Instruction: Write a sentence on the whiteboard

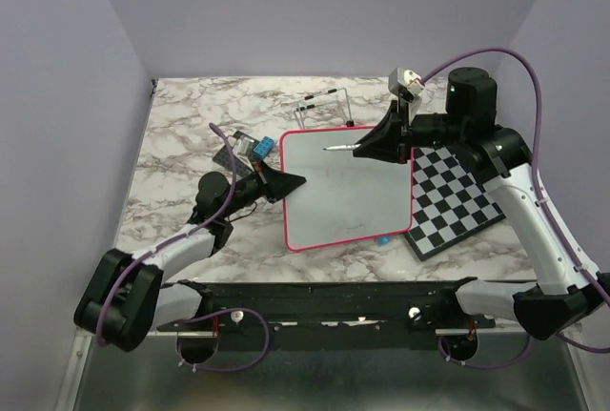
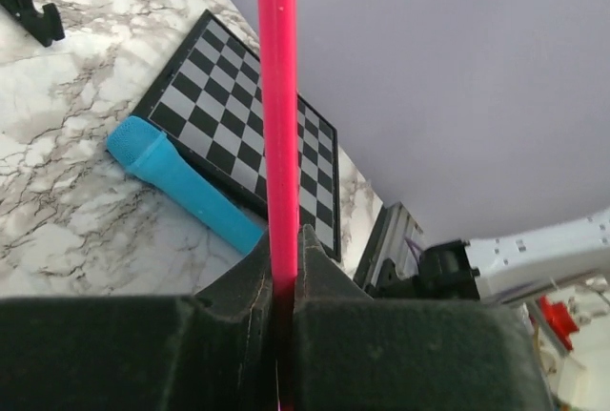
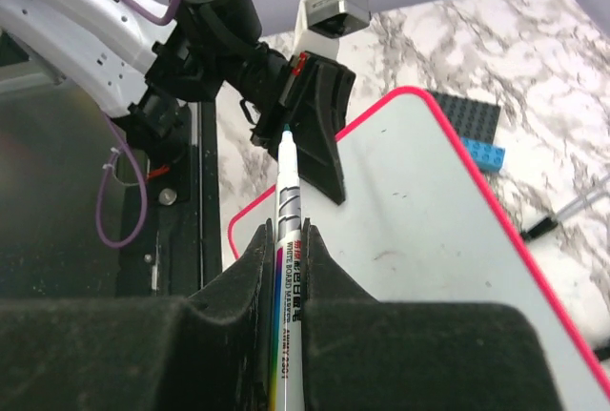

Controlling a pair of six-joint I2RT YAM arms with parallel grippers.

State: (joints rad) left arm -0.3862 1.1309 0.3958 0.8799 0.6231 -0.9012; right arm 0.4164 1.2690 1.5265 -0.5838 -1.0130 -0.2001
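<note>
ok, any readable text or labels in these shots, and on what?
"WHITE BOARD": printed along the barrel of the marker, right wrist view.
More print next to it on the barrel, apparently Chinese characters and a code: too small to read.
Whiteboard: only faint marks, no legible word.
Chessboard: no lettering visible.

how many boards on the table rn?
2. The whiteboard sits mid-table, its left edge pinched by the left gripper. The checkered board lies at its right edge. A dark studded plate to the whiteboard's left isn't counted; none seem hidden.
</note>
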